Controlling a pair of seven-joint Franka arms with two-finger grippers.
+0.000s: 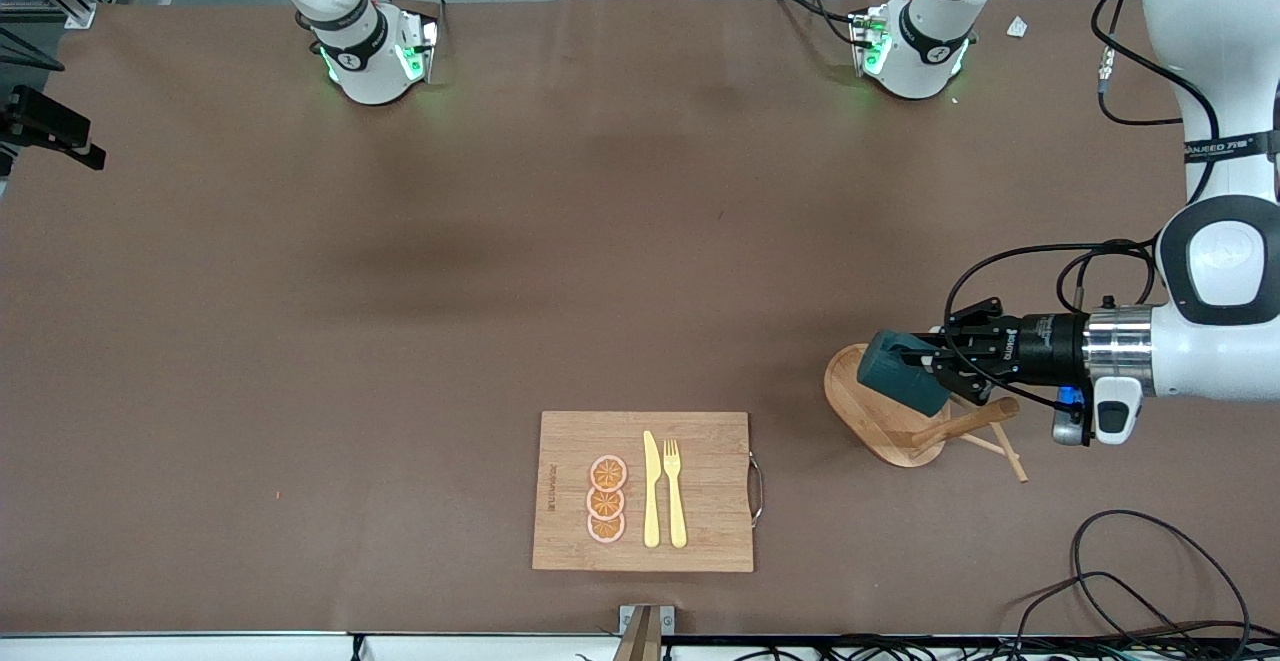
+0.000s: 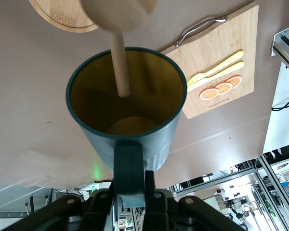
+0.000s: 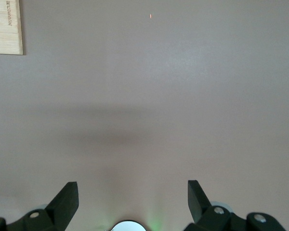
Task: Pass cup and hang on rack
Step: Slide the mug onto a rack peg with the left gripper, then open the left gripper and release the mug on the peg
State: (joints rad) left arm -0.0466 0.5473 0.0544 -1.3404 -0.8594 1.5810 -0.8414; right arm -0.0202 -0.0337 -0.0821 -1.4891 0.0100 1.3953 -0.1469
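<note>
My left gripper (image 1: 928, 365) is shut on the side handle of the dark teal cup (image 1: 902, 371) and holds it on its side over the rack's oval wooden base (image 1: 868, 411). The rack's post (image 1: 965, 423) and thin pegs show just beside the cup. In the left wrist view my left gripper (image 2: 131, 192) clamps the cup's handle. The cup (image 2: 149, 144) shows its yellowish inside, and a peg (image 2: 119, 65) from the post's top crosses in front of its open mouth. My right gripper (image 3: 132, 190) is open and empty over bare table; it is at the left edge of the front view.
A rectangular wooden cutting board (image 1: 700, 531) with a yellow knife, a fork and three orange slices lies near the front edge, toward the table's middle. It also shows in the left wrist view (image 2: 241, 29). Loose black cables (image 1: 1150, 581) lie at the left arm's end.
</note>
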